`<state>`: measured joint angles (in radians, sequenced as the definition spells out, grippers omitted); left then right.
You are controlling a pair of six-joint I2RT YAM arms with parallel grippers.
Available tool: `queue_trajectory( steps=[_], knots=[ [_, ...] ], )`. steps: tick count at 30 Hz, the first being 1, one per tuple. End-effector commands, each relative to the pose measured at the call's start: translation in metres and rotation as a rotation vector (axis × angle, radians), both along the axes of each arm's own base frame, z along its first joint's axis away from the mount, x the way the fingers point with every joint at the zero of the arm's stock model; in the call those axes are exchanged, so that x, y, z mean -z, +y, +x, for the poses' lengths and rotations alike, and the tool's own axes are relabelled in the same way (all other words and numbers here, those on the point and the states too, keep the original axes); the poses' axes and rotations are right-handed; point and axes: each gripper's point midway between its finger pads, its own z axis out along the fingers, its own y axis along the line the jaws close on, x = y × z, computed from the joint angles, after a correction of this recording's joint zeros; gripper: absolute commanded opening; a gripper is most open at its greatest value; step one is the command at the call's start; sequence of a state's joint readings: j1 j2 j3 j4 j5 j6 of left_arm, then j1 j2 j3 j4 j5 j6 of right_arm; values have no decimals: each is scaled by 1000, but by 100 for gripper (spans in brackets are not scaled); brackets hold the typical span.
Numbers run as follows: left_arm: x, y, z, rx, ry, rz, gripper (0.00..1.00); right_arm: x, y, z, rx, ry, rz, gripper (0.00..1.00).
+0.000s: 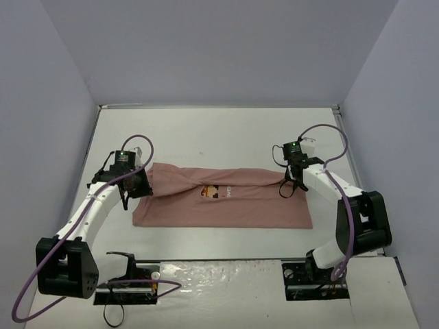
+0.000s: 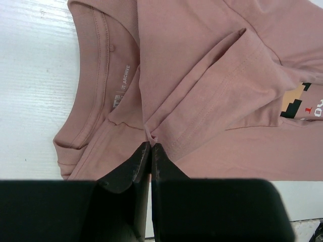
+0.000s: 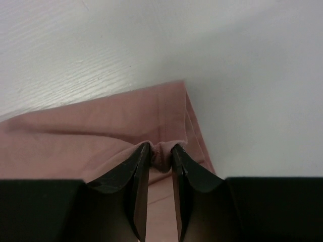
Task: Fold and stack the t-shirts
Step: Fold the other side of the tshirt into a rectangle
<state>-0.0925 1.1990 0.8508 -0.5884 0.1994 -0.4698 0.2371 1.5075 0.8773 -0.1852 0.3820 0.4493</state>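
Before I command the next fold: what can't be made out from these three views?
- Chest print on the t-shirt: cut by the right edge in the left wrist view; its text is too small in the top view.
- Right gripper: right wrist view, cloth bunched between the fingers; clamped or only flanked, unclear.
- Left gripper: left wrist view, shut on a fold; layers pinched hidden by the top cloth.
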Motion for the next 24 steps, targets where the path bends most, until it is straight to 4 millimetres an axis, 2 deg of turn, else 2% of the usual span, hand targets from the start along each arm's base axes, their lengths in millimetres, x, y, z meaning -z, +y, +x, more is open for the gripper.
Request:
queue_trajectory(
  steps=[1, 3, 6, 8, 12, 14, 16, 19, 24],
  knots=[
    [-18, 5, -3, -37, -41, 17, 1, -28, 4, -8, 36, -99, 91, 30],
    [-19, 5, -5, -37, -31, 17, 6, -31, 2, -12, 41, -104, 117, 34],
    [-21, 2, -8, -31, -23, -2, 20, -28, 1, -16, 44, -92, 148, 36],
    [-25, 2, -11, -31, -22, -7, 34, -28, 3, -22, 34, -83, 169, 38],
    [-37, 7, -7, -41, -58, 16, 49, -25, -2, -28, 61, -82, 178, 41],
    [-48, 9, 5, -53, -87, 33, 49, -24, -9, -22, 89, -76, 175, 42],
    [-49, 9, 21, -53, -78, 38, 50, -18, -15, -13, 109, -52, 168, 41],
    [-55, 6, 52, -56, -86, 35, 50, -22, -16, 8, 122, -63, 169, 40],
    [-31, 6, 98, -74, -28, 54, 49, -1, -14, 27, 111, -9, 166, 40]
  ],
)
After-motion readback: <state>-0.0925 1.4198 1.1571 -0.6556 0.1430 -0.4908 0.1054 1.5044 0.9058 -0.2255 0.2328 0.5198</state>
